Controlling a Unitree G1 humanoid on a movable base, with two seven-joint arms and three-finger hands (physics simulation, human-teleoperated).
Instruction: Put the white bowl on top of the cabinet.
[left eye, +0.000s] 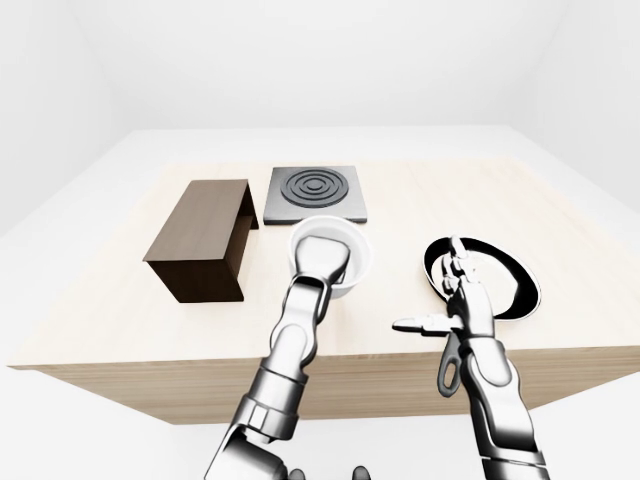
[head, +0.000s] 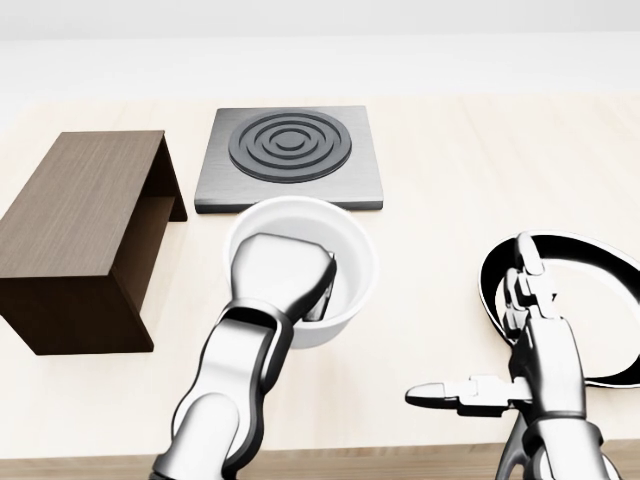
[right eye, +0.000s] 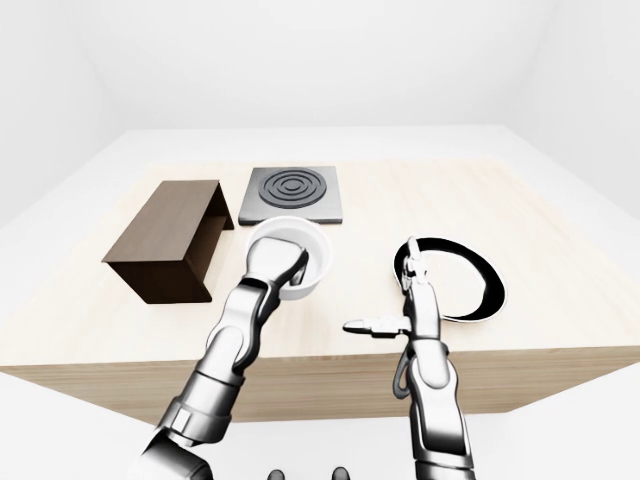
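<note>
The white bowl (head: 352, 250) is held up off the wooden table in my left hand, just below the hotplate in the head view. My left hand (head: 318, 295) reaches over the bowl's near rim, with its fingers curled down inside and closed on the rim. The bowl is off the table. The dark brown cabinet (head: 80, 220), an open-sided box, stands at the left, apart from the bowl. My right hand (head: 490, 340) is open with fingers spread and holds nothing, hovering at the right beside the black pan.
A grey hotplate (head: 290, 150) with black rings lies above the bowl. A black round pan (head: 605, 275) lies at the right, partly behind my right hand. The table's near edge (left eye: 330, 375) runs below my arms.
</note>
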